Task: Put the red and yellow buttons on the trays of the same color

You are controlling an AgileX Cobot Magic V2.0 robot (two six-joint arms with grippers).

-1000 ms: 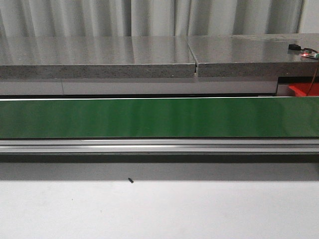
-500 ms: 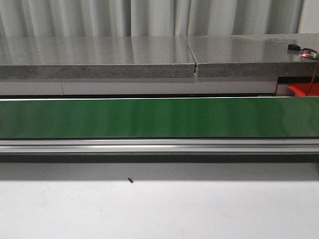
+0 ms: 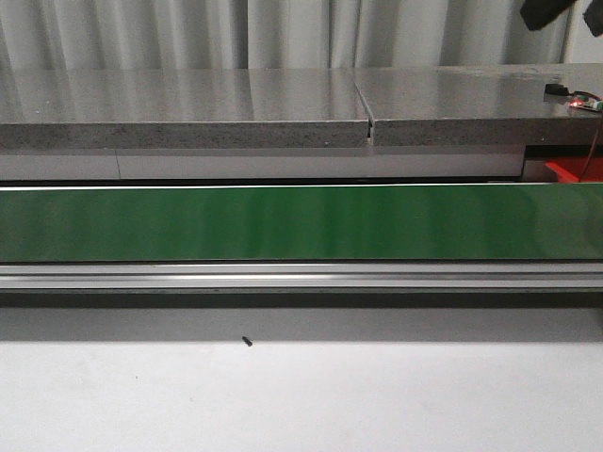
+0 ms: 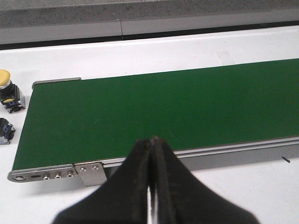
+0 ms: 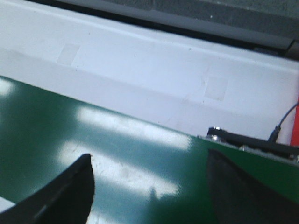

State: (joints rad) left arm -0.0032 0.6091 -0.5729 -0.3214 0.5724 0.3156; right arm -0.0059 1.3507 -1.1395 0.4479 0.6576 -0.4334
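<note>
A yellow button (image 4: pixel 4 78) on a dark base stands on the white table just off the end of the green conveyor belt (image 4: pixel 163 107). Beside it lies a second dark button body (image 4: pixel 4 131), cut off by the frame edge, its cap colour hidden. My left gripper (image 4: pixel 152 140) is shut and empty, hanging over the belt's near rail. My right gripper (image 5: pixel 149 155) is open with nothing between its fingers, above the belt (image 5: pixel 70 126). A corner of a red tray (image 3: pixel 568 170) shows at the far right. No red button or yellow tray is in view.
Grey stone counters (image 3: pixel 188 104) run behind the belt (image 3: pixel 301 221), with a small circuit board and wire (image 3: pixel 577 102) at the right. A metal rail (image 3: pixel 301 276) edges the belt's front. White table (image 3: pixel 301 395) lies in front. A dark arm part (image 3: pixel 545 11) hangs at the top right.
A dark part of an arm has come into the top right corner of the front view. The belt and the rest look the same.
</note>
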